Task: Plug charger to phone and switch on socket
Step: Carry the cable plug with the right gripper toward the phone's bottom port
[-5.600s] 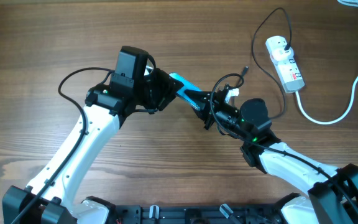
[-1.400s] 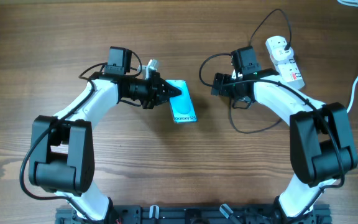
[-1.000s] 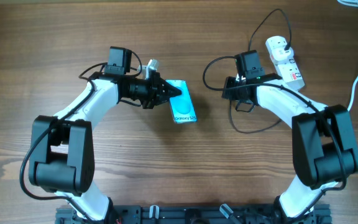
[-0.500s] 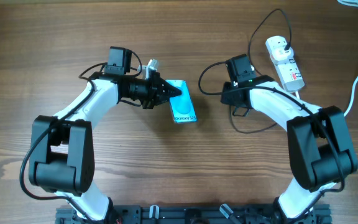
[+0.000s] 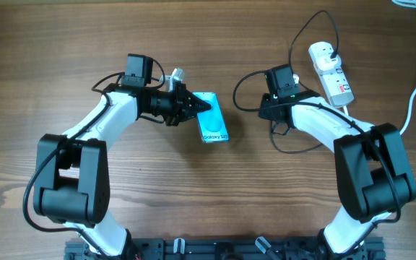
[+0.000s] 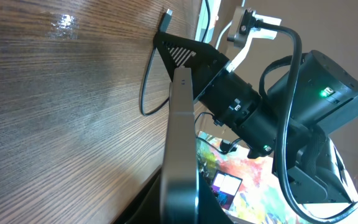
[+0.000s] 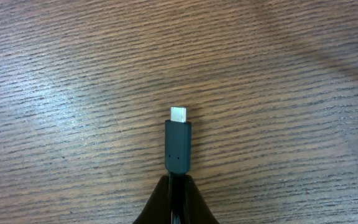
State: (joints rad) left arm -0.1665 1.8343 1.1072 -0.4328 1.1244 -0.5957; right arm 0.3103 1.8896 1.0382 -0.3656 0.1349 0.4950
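The charger (image 7: 178,146) shows its small black plug in the right wrist view, with the bare metal tip pointing away from the camera and lying over the wood grain. The right gripper (image 7: 178,186) has its fingertips pressed together on the black cable just behind that plug, so the plug sticks out in front of them. From above, the thin black cable sags in a loop beneath the right arm. It then runs up and round to the adapter (image 5: 322,52) seated at the far end of the socket (image 5: 332,74).

The phone (image 5: 213,121) sits left of the plug, well apart from it, screen up and bright cyan-green, with a line of dark text near its lower end. The left gripper (image 5: 197,107) is clamped on its upper left corner. In the left wrist view the phone appears edge-on, a thin grey slab running straight out from the camera. I cannot tell whether its far end touches the wood.

The socket, a white power strip with small red marks, lies at an angle at the upper right, beyond the right arm and not touched by either gripper. A thick white cord (image 5: 403,115) leaves its near end and sweeps off towards the right edge of the table (image 5: 193,195)
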